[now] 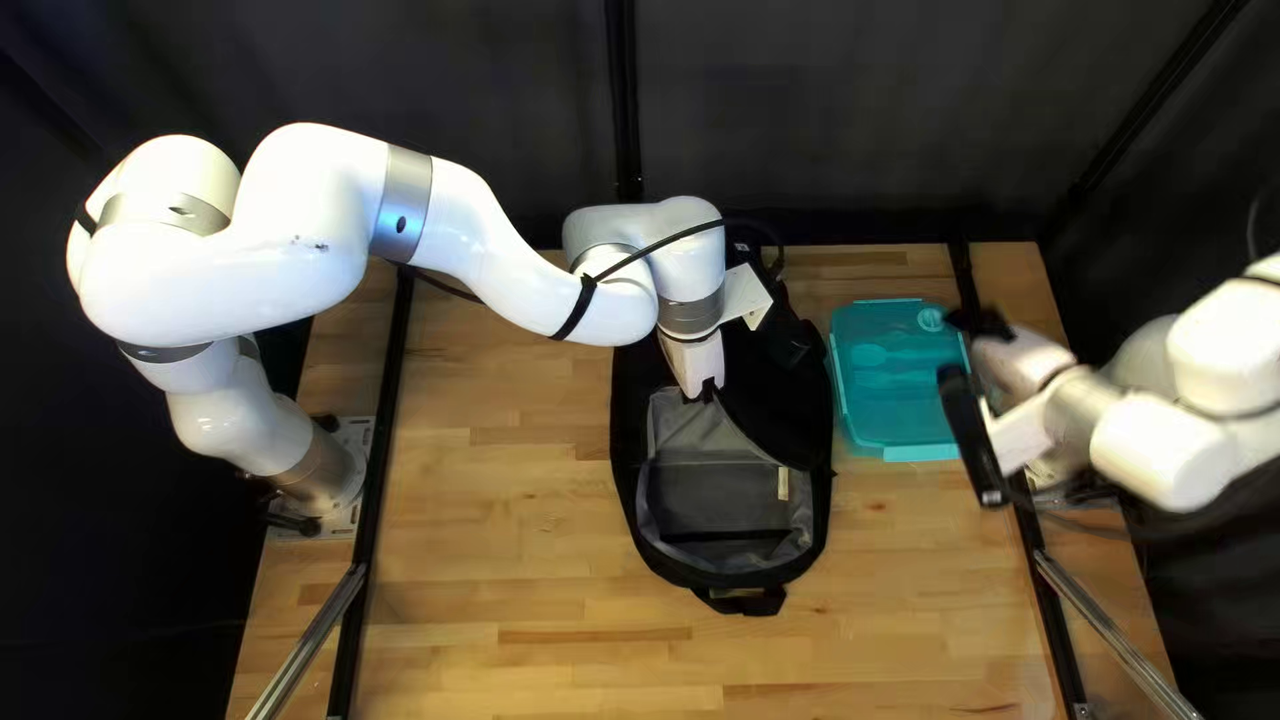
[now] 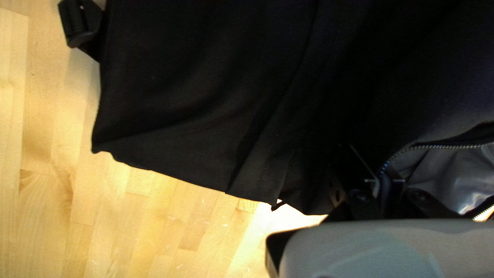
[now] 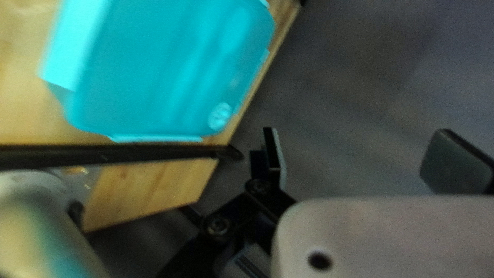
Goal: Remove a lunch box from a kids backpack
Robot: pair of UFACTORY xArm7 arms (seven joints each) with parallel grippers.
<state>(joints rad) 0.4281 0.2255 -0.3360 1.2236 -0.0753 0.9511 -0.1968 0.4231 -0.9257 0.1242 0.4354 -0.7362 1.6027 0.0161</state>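
Backpack (image 1: 796, 400) is seemingly pinched by L fingers (image 2: 393, 191), R fingers (image 3: 455, 164) spread; stiff lunch box (image 1: 894, 394) beside backpack should be gripped across opp. sides.

open tabletop (image 1: 494, 534) left of backpack (image 1: 819, 487), left arm (image 1: 487, 247) above, lunch box (image 1: 891, 387) right

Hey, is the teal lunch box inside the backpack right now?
No, the lunch box lies on the wooden table, beside the open backpack.
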